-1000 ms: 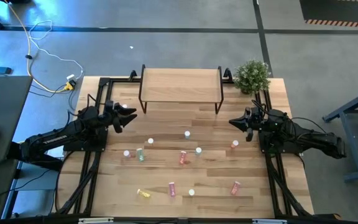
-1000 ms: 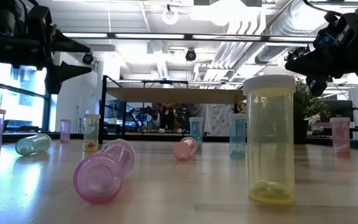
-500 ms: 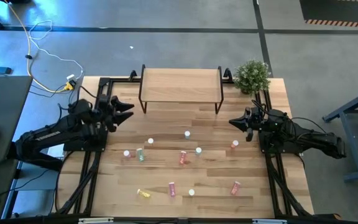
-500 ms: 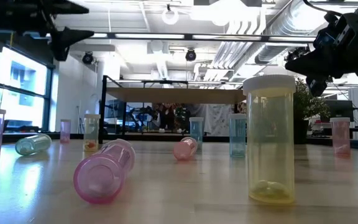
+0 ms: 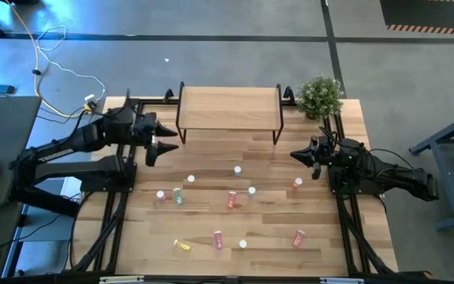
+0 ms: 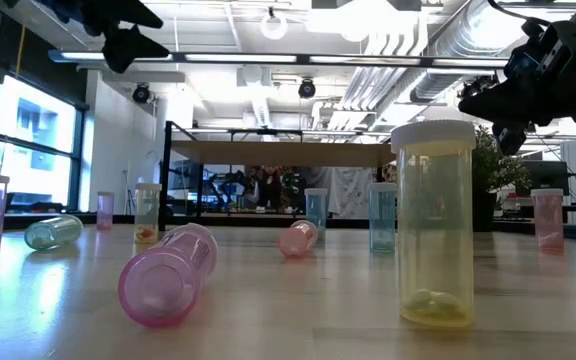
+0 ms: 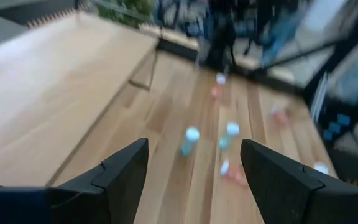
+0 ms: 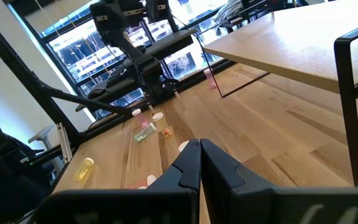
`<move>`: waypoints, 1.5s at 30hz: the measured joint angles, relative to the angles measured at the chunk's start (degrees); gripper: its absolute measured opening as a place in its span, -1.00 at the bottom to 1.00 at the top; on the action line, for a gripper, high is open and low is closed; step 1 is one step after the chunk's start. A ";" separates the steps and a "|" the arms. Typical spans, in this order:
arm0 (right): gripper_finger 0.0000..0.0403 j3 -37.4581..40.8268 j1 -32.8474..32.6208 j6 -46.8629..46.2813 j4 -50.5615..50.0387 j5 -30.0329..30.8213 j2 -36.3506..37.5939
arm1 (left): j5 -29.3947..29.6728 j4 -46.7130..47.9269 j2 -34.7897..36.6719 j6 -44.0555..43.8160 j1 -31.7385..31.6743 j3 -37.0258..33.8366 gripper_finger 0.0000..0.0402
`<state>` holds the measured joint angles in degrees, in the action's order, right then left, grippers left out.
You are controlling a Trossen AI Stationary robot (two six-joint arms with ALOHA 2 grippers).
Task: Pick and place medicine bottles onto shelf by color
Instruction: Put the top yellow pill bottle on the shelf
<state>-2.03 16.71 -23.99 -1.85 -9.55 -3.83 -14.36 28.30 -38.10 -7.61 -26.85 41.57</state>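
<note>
Smooth light-wood shelf (image 5: 228, 107); left gripper (image 5: 162, 140) spread, right gripper (image 5: 295, 155) pressed together, seemingly empty

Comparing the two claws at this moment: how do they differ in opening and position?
The left claw is open, its fingers spread wide apart in the left wrist view; the right claw is shut, fingers pressed together. The left claw sits by the shelf's front left leg; the right claw sits off the shelf's front right corner, nearer the plant. Neither holds a bottle, and both hover above the table.
</note>
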 joint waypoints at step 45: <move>-1.00 0.01 0.00 -11.73 0.00 0.01 -0.01 | 19.80 3.47 -38.19 -8.29 24.65 1.17 0.22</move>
<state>-2.02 16.71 -35.72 -1.84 -9.54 -3.84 5.44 31.77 -76.29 -15.90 -2.20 42.74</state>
